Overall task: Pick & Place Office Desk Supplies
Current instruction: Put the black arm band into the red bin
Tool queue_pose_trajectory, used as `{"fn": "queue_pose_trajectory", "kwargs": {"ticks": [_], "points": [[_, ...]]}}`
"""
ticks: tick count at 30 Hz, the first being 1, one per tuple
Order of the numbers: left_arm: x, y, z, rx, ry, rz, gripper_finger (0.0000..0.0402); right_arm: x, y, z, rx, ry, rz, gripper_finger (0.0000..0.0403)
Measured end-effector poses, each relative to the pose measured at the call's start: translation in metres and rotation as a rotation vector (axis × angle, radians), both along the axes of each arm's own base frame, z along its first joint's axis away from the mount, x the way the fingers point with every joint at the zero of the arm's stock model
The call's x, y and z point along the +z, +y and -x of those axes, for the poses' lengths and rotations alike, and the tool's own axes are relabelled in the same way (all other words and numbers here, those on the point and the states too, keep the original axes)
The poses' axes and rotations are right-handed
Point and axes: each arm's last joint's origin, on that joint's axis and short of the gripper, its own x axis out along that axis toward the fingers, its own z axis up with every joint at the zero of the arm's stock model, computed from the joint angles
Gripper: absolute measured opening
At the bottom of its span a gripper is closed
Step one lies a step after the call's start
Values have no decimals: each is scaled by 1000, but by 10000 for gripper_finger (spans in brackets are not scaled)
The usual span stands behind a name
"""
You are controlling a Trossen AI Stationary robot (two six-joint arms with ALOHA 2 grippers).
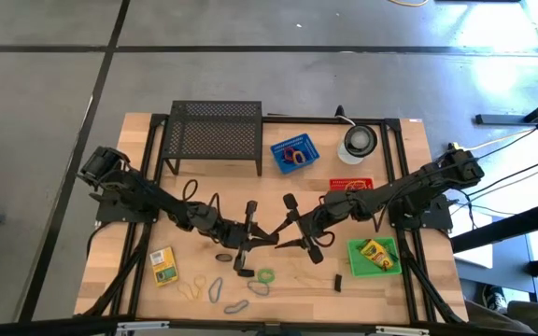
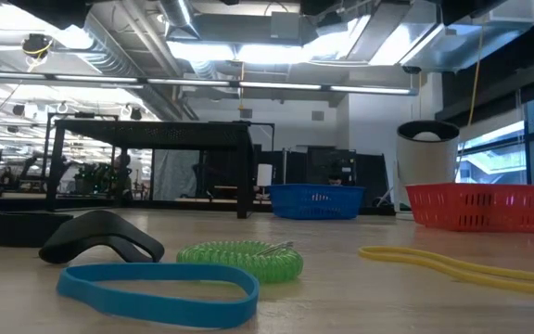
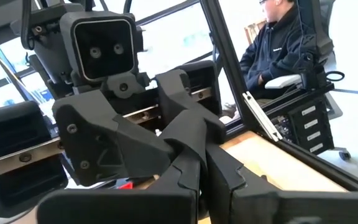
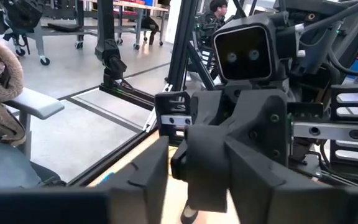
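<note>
No writing can be read on any of the supplies. A green coiled band (image 1: pixel 265 276) lies on the wooden table (image 1: pixel 381 299) just in front of the two grippers, beside a small black clip (image 1: pixel 242 272); in the low view the same coil (image 2: pixel 241 260) sits behind a blue rubber band (image 2: pixel 158 291), with a yellow band (image 2: pixel 452 266) off to one side. More loose bands (image 1: pixel 215 290) lie toward the front edge. One crayon box (image 1: pixel 163 265) lies flat at the front left; the other (image 1: pixel 377 252) sits in a green tray (image 1: pixel 392 267) at the front right.

The left gripper (image 1: pixel 250 239) and right gripper (image 1: pixel 299 235) meet tip to tip above the middle of the table. The left one is closed, its fingers (image 3: pixel 194 171) pressed together between the right gripper's fingers (image 4: pixel 145 177), which stand apart around them. Whether a band passes between them I cannot tell.

Behind stand a blue basket (image 1: pixel 293 153), a red basket (image 1: pixel 351 185), a black mesh rack (image 1: pixel 215 131) and a round white bin.
</note>
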Motion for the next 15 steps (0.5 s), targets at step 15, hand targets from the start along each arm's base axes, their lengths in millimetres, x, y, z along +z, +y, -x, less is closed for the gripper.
{"fn": "queue_pose_trajectory", "kwargs": {"ticks": [15], "points": [[-1, -1, 1, -8, 11, 37, 16, 2, -1, 0, -9, 18, -81, 7]]}}
